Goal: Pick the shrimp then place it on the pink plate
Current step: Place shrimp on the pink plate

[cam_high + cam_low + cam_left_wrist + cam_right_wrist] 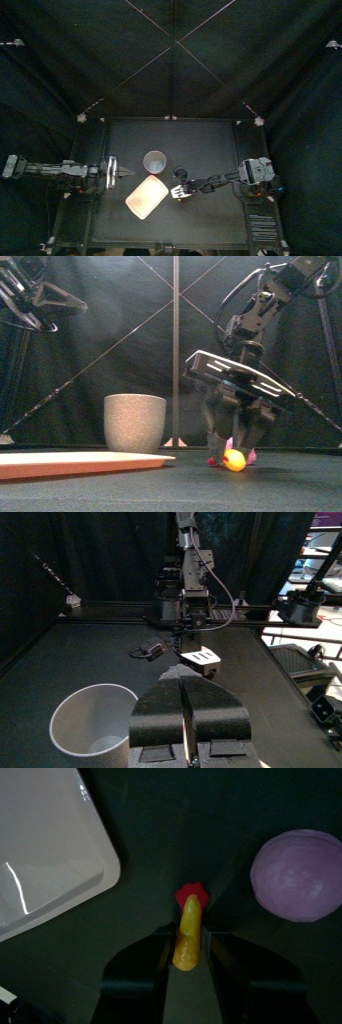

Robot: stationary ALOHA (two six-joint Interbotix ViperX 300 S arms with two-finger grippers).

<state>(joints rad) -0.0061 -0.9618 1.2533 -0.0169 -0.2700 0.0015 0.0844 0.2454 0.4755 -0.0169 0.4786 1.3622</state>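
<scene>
The shrimp [191, 931], yellow with a red tail, lies low on the black table between the jaws of my right gripper [189, 958], which is open around it. From the front, the shrimp [235, 461] shows just under the fingertips of that gripper [237, 444], touching or barely off the table. The pink plate [147, 197] lies flat just left of the right gripper [181, 190], and its rim [54, 858] is close to the shrimp. My left gripper [187, 717] hangs shut and empty, high on the left [47, 301].
A tall grey speckled cup [155, 160] stands behind the plate, near the left gripper [114, 173]. A round purple toy [299, 875] lies beside the shrimp on the side away from the plate.
</scene>
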